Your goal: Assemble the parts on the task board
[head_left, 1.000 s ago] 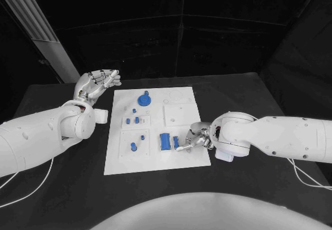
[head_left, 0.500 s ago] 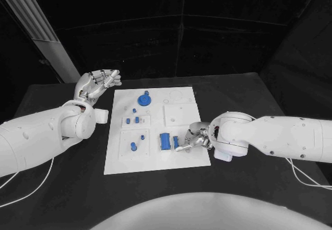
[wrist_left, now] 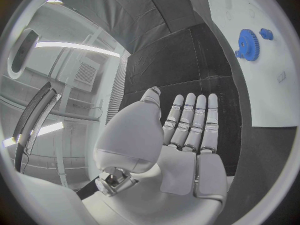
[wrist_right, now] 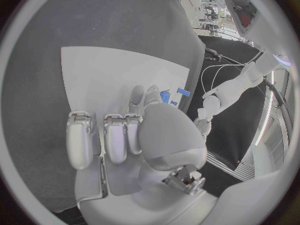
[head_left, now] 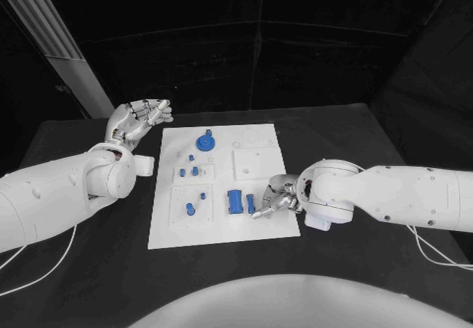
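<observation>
The white task board [head_left: 258, 229] lies mid-table. Near its far end lies a blue gear [head_left: 205, 142] with a small blue knob [head_left: 208, 131] beyond it; the left wrist view shows this gear [wrist_left: 249, 45] too. Small blue pegs [head_left: 194, 170] stand along the board's left side. A blue block [head_left: 236, 201] and a slim blue piece [head_left: 251, 202] lie near the right edge. My right hand [head_left: 277, 199] is low over the board, fingertips beside the slim piece [wrist_right: 165, 96]; I cannot tell whether they touch it. My left hand [head_left: 138, 119] is raised off the board's far left corner, holding nothing, fingers straight [wrist_left: 190, 120].
A white square plate [head_left: 254, 164] sits on the board just beyond my right hand. A pale pillar [head_left: 69, 61] stands past the table's far left corner. Black tabletop [head_left: 335, 137] runs on both sides of the board.
My right hand has crept slightly toward the board's near edge beside the slim blue piece. My left hand and the parts have not moved.
</observation>
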Controlling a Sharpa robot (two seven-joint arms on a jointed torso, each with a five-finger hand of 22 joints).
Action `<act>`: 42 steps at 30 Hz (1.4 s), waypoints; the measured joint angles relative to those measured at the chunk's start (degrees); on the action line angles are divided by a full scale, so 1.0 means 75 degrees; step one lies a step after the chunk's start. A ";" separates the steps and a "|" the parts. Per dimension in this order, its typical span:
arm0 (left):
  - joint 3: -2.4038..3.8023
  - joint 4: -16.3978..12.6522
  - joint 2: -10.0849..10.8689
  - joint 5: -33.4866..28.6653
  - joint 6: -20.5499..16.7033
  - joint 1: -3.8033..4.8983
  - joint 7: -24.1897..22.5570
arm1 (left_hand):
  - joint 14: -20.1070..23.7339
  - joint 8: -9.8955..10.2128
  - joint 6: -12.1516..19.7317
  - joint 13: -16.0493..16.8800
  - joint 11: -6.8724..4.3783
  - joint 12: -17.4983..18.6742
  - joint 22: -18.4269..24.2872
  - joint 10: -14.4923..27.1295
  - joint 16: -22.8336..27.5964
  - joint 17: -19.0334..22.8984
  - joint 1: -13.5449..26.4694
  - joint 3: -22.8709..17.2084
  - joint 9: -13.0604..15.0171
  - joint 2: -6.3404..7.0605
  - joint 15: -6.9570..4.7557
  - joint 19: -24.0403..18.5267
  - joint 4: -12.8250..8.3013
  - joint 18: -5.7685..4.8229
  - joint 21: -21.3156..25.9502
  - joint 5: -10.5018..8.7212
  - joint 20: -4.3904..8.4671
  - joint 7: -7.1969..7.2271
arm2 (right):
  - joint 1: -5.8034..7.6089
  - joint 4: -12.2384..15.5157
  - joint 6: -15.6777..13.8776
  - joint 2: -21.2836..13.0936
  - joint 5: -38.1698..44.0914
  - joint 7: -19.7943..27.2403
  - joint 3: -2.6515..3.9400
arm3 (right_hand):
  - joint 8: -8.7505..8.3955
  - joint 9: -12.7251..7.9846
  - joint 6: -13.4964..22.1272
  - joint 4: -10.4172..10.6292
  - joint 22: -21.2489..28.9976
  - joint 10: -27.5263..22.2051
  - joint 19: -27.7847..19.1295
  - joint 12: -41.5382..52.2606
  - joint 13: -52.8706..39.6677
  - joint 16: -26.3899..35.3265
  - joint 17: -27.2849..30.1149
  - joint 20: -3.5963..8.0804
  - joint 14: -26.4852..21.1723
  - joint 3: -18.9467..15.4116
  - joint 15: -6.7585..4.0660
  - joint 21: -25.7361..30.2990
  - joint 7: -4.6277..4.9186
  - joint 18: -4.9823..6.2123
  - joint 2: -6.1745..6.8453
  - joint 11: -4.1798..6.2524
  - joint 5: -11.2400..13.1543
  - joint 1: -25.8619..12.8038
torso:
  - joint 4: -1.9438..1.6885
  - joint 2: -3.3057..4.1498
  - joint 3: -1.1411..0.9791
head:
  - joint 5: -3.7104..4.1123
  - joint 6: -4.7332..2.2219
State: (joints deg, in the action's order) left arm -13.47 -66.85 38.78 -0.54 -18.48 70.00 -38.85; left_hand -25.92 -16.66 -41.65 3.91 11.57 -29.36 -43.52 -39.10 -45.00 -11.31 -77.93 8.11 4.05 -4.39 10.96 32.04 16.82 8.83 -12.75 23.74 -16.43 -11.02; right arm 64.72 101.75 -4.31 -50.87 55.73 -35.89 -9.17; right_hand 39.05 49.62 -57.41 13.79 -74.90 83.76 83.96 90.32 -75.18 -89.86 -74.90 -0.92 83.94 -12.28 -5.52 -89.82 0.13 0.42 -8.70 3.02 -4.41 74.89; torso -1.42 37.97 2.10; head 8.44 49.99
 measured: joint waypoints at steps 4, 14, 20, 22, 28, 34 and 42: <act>0.0000 0.0003 -0.0003 0.0000 0.0000 0.0000 0.0000 | 0.0000 0.0000 0.0000 0.0000 0.0000 0.0000 0.0000 0.0000 0.0000 0.0000 0.0000 0.0000 0.0000 0.0000 0.0000 0.0000 0.0000 0.0000 0.0000 0.0000 0.0000 0.0000 | 0.0000 0.0012 0.0000 -0.0012 0.0001 0.0001 0.0000 | 0.0000 0.0007 0.0000 0.0000 0.0000 0.0000 0.0000 0.0011 0.0000 0.0000 0.0000 0.0000 0.0000 0.0000 0.0000 0.0000 0.0000 0.0000 0.0000 0.0000 0.0000 0.0000 | 0.0001 0.0000 0.0000 | 0.0010 0.0000; 0.0000 0.0008 -0.0007 0.0000 0.0002 0.0000 0.0000 | 0.0000 0.0000 0.0000 0.0001 0.0000 -0.0048 -0.0001 0.0000 -0.0038 0.0020 0.0000 0.0022 0.0000 0.0000 0.0000 0.0000 -0.0022 0.0000 0.0000 0.0000 0.0000 0.0000 | 0.0000 0.0064 -0.0007 -0.0072 0.0002 0.0055 0.0000 | -0.0038 0.0093 -0.0019 -0.0006 0.0000 0.0001 0.0000 -0.0019 0.0001 0.0000 0.0000 0.0000 0.0000 -0.0352 0.0001 0.0000 -0.0019 0.0000 0.0163 0.0000 0.0185 0.0239 | 0.0003 0.0001 0.0000 | 0.0015 0.0000; 0.0000 0.0011 -0.0007 0.0000 0.0003 -0.0001 0.0000 | 0.0000 0.0000 0.0000 0.0001 0.0000 -0.0048 -0.0001 0.0000 -0.0037 0.0020 0.0000 0.0021 0.0000 0.0000 0.0000 0.0000 -0.0022 0.0001 0.0000 0.0000 0.0000 0.0000 | -0.0001 0.0079 -0.0060 -0.0088 0.0002 0.0149 0.0000 | -0.0053 0.0142 -0.0082 0.0214 0.0000 0.0012 0.0000 -0.0100 0.0076 0.0000 0.0000 0.0000 0.0000 -0.0615 -0.0001 0.0000 -0.0031 0.0000 0.0436 0.0010 0.0185 -0.0046 | 0.0006 0.0001 0.0000 | 0.0023 0.0000; 0.0000 0.0012 -0.0007 0.0000 0.0004 -0.0003 0.0000 | 0.0000 0.0000 0.0000 0.0001 0.0000 -0.0048 -0.0001 0.0000 -0.0037 0.0020 0.0000 0.0021 0.0000 0.0000 0.0000 0.0000 -0.0022 0.0000 0.0000 0.0000 0.0000 0.0000 | -0.0001 0.0079 -0.0091 -0.0088 0.0002 0.0176 0.0000 | -0.0073 0.0150 -0.0082 0.0260 0.0000 0.0026 0.0000 -0.0082 0.0074 0.0000 0.0000 0.0000 0.0000 -0.0661 -0.0002 0.0000 -0.0030 0.0000 0.0447 0.0025 0.0185 -0.0129 | 0.0006 0.0001 0.0000 | 0.0024 0.0000; 0.0000 0.0012 -0.0009 0.0000 0.0007 -0.0005 0.0000 | 0.0000 0.0000 0.0000 0.0001 0.0000 -0.0048 -0.0001 0.0000 -0.0036 0.0020 0.0000 0.0021 0.0000 0.0000 0.0000 0.0000 -0.0021 0.0000 0.0000 0.0000 0.0000 0.0000 | -0.0001 0.0066 -0.0238 -0.0083 0.0002 0.0258 0.0000 | -0.0089 0.0174 -0.0110 0.0330 0.0000 0.0037 0.0000 -0.0068 0.0029 0.0000 0.0000 0.0000 0.0000 -0.0731 -0.0002 0.0000 -0.0059 0.0000 0.0381 0.0036 0.0185 -0.0289 | 0.0006 0.0000 0.0000 | 0.0034 0.0000; 0.0000 0.0012 -0.0006 0.0000 0.0009 -0.0006 0.0000 | 0.0000 0.0000 0.0000 -0.0005 0.0000 -0.0048 0.0006 0.0000 -0.0036 0.0029 0.0000 0.0021 0.0000 0.0000 0.0000 0.0000 -0.0021 0.0000 0.0000 0.0000 0.0000 0.0000 | -0.0001 0.0048 -0.0372 -0.0074 0.0003 0.0299 0.0000 | -0.0089 0.0183 -0.0110 0.0330 0.0000 0.0037 0.0000 -0.0059 0.0011 0.0000 0.0000 0.0000 0.0016 -0.0731 -0.0018 0.0000 -0.0058 0.0001 0.0281 0.0036 0.0185 -0.0387 | 0.0004 0.0001 0.0000 | 0.0035 0.0000; 0.0000 0.0012 -0.0008 0.0000 0.0012 -0.0007 0.0000 | 0.0000 0.0000 0.0000 -0.0006 0.0000 -0.0048 0.0005 0.0000 -0.0036 0.0029 0.0000 0.0021 0.0000 0.0000 0.0000 0.0000 -0.0021 0.0000 0.0000 0.0000 0.0000 0.0000 | -0.0001 0.0019 -0.0471 -0.0054 0.0004 0.0309 0.0000 | -0.0118 0.0203 -0.0137 0.0330 0.0000 0.0036 0.0029 0.0011 0.0008 0.0000 0.0000 0.0029 0.0028 -0.0731 -0.0030 0.0000 -0.0086 0.0000 0.0101 0.0035 0.0185 -0.0344 | 0.0001 0.0001 0.0001 | 0.0040 0.0000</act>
State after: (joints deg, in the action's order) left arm -13.47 -66.77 38.71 -0.54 -18.39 69.95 -38.84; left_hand -25.92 -16.66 -41.65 3.86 11.57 -29.72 -43.48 -39.10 -45.27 -11.10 -77.93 8.27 4.05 -4.39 10.96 32.05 16.66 8.83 -12.75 23.74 -16.43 -11.02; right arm 64.71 101.89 -7.84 -51.28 55.76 -33.57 -9.17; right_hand 38.17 51.14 -58.44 16.27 -74.90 84.03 84.18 90.41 -75.12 -89.86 -74.90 -0.70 84.15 -17.77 -5.74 -89.82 -0.51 0.42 -7.95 3.28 -3.02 72.31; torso -1.41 37.97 2.11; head 8.73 49.99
